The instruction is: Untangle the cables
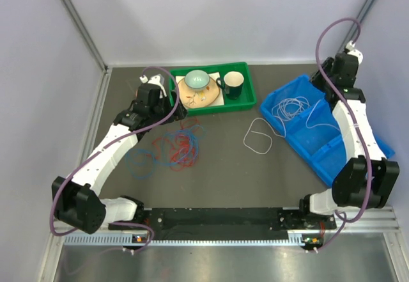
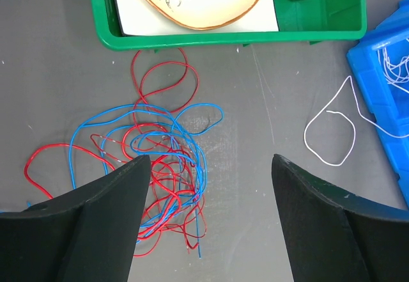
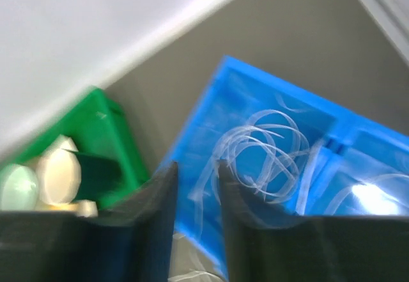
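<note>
The red cable [image 2: 171, 197] and the blue cable [image 2: 197, 231] lie tangled in one loose heap on the dark table. In the top view the heap spreads from the red cable [image 1: 185, 141] to the blue cable [image 1: 142, 164]. My left gripper [image 2: 211, 160] hangs open above the heap's right side, nothing between its fingers. The white cable [image 1: 257, 135] forms a loop on the table and runs into the blue bin [image 1: 319, 154], where more of it is coiled. My right gripper [image 3: 197, 167] hovers over that white coil [image 3: 268, 148], jaws a narrow gap apart; the view is blurred.
A green tray [image 1: 239, 68] at the back holds a pale bowl [image 1: 197, 78], a dark cup [image 1: 233, 82] and a patterned plate [image 1: 195, 96]. The green tray's front wall [image 2: 192, 39] lies just beyond the heap. The bin has several compartments.
</note>
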`<action>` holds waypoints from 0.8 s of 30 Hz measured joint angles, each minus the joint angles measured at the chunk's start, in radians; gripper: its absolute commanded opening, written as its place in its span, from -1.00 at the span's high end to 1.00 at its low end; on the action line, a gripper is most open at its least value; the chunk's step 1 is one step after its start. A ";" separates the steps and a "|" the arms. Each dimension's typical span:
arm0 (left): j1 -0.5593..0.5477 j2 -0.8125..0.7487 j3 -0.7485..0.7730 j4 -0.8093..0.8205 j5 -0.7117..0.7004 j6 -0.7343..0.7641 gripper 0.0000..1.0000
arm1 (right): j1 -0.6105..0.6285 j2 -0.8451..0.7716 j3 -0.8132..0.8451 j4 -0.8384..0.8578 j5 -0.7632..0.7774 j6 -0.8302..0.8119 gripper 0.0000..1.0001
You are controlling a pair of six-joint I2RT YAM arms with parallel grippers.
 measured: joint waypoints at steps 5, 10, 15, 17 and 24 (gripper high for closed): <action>0.000 0.000 0.000 0.000 0.001 0.000 -0.62 | -0.023 0.058 -0.045 -0.047 0.060 -0.030 0.17; 0.000 0.001 0.000 0.000 0.001 0.000 -0.62 | -0.045 0.101 -0.099 -0.089 0.082 -0.035 0.18; 0.000 0.002 0.000 0.000 0.001 0.000 -0.63 | -0.045 0.131 -0.101 -0.089 0.083 -0.038 0.20; 0.000 0.002 0.000 0.000 0.001 0.000 -0.63 | -0.045 0.138 -0.101 -0.088 0.086 -0.039 0.17; 0.000 0.007 0.000 -0.001 0.001 0.000 -0.62 | -0.045 0.155 -0.101 -0.085 0.094 -0.048 0.10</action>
